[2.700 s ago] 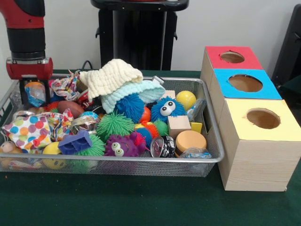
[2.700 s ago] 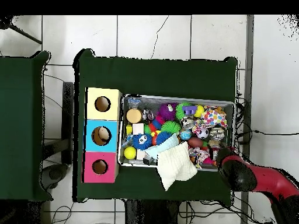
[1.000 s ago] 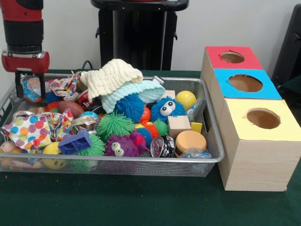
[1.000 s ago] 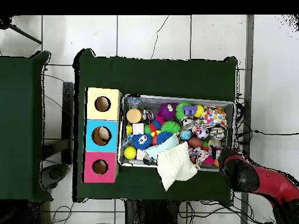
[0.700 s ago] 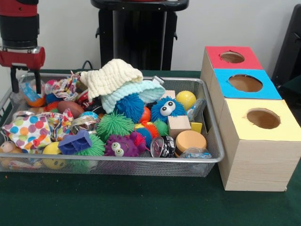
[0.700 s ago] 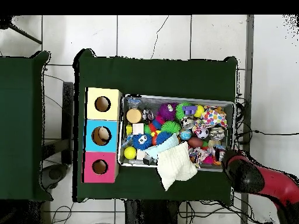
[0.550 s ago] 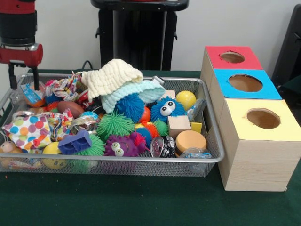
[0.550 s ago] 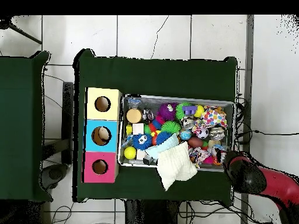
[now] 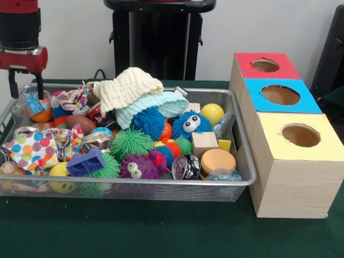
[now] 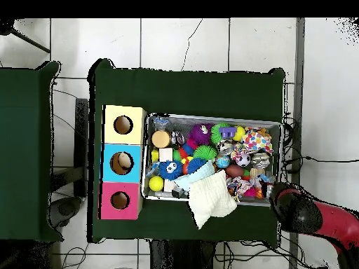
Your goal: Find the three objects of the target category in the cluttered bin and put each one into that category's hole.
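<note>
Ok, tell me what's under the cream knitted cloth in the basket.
Under the cream knitted cloth lies a pale blue knitted cloth, and below that a blue spiky ball. Anything deeper in the wire-mesh basket beneath them is covered.

In the front view my gripper (image 9: 25,91) hangs over the bin's (image 9: 134,185) far left corner, with nothing between its fingers. To its right, inside the bin, the folded cloths (image 9: 128,88) lie on the toys. Further right, outside the bin, I see the three boxes (image 9: 287,131) in one row.
</note>
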You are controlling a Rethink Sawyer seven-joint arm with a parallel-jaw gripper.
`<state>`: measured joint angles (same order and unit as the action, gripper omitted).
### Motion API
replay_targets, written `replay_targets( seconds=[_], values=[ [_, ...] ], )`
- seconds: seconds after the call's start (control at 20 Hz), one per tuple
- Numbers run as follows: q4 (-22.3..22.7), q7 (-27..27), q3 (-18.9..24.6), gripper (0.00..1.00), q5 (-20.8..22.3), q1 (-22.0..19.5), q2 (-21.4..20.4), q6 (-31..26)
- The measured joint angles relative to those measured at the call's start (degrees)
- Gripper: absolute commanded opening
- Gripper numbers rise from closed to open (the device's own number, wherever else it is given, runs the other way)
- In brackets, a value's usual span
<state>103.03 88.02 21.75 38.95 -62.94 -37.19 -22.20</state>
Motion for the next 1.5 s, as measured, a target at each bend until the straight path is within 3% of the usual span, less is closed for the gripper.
replay_targets(
  seconds=[1.05, 1.25, 1.5],
  values=[
    [0.0, 0.0, 2.6, 1.00, 0.5, -2.0, 0.1, 0.0],
    [0.0, -1.9, 6.3, 1.00, 4.4, -3.9, 0.5, -0.6],
    [0.0, -8.4, 10.6, 1.00, 9.2, -6.2, 2.2, -2.0]
  ],
)
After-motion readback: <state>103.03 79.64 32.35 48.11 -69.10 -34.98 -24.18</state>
